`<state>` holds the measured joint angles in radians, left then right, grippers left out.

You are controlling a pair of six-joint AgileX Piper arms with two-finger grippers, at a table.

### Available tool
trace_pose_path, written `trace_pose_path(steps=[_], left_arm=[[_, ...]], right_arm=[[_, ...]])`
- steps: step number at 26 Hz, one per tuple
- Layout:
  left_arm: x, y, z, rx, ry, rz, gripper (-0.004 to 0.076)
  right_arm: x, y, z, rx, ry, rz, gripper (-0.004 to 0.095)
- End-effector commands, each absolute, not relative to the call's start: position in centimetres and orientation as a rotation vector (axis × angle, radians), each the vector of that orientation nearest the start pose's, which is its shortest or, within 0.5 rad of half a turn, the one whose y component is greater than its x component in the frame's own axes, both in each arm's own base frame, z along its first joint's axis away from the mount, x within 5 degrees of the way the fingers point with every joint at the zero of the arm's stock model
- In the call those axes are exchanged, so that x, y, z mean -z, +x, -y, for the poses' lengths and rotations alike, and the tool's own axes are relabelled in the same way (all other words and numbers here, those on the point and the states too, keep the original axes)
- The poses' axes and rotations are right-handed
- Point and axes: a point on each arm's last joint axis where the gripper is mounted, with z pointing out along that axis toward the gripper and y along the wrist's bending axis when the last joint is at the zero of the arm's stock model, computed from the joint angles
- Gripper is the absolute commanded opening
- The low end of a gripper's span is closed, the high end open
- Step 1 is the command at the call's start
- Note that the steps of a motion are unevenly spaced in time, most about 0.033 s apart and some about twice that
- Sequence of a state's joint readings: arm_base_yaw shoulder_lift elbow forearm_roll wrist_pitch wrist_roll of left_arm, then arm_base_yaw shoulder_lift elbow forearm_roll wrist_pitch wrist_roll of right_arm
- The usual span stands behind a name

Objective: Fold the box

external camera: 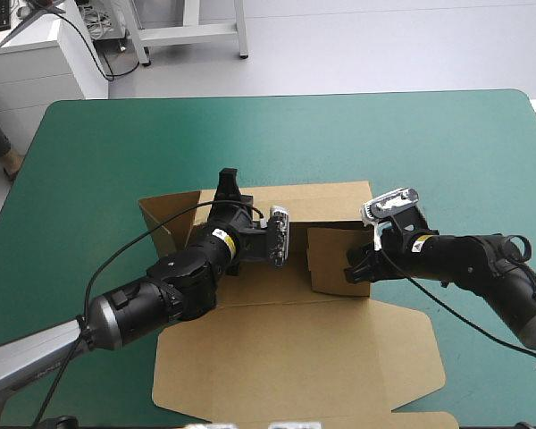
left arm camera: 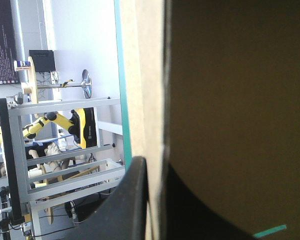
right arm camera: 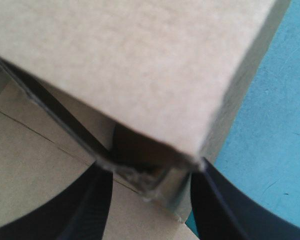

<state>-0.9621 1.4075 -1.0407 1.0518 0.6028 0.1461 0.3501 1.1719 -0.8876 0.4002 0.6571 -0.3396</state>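
Box (external camera: 295,357) mid-table on the teal-green cover (external camera: 116,143), its back wall raised. Left gripper (external camera: 229,179) pinches that wall, nearly closed on the board. Right gripper (external camera: 355,270) sits half open astride the box's right-hand flap: best push it inward squarely while the pinch steadies the wall.

Plain brown box (external camera: 297,362), plain teal-green cover (external camera: 116,152)

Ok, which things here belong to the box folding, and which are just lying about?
In the job: the box, the left gripper, the right gripper.
Just there: the teal-green cover; no loose items show.
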Motion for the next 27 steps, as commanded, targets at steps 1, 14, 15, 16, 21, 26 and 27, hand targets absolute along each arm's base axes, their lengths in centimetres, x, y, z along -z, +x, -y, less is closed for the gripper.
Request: trace_pose_path(steps=[1,14,15,16,21,26,27], left_arm=[[-31.8,20.1,23.1,-0.508,1.674,-1.330,-0.0008],[-31.8,20.1,23.1,-0.506,1.674,-1.329,-0.0008],[-31.8,20.1,23.1,-0.506,1.674,-1.329,-0.0008],[-31.8,20.1,23.1,-0.506,1.674,-1.329,-0.0008],[-31.8,20.1,23.2,-0.499,1.673,-1.322,-0.0008],[-31.8,20.1,23.2,-0.495,1.673,-1.318,-0.0008],[-31.8,19.9,23.4,-0.491,1.676,-1.313,-0.0008]], right_arm=[[-32.4,22.1,-10.2,-0.438,-0.491,-2.215,0.0443],[-32.9,22.7,-10.2,-0.476,-0.384,-2.153,0.0461],[-32.9,22.6,-10.3,-0.478,-0.387,-2.160,0.0441],[-32.7,22.5,-10.3,-0.483,-0.397,-2.179,0.0423],[-30.9,22.2,-10.1,-0.473,-0.384,-2.224,0.0322],[-30.5,22.1,-10.1,-0.491,-0.352,-2.227,-0.0002],[-30.6,22.2,-10.1,-0.509,-0.330,-2.216,0.0000]])
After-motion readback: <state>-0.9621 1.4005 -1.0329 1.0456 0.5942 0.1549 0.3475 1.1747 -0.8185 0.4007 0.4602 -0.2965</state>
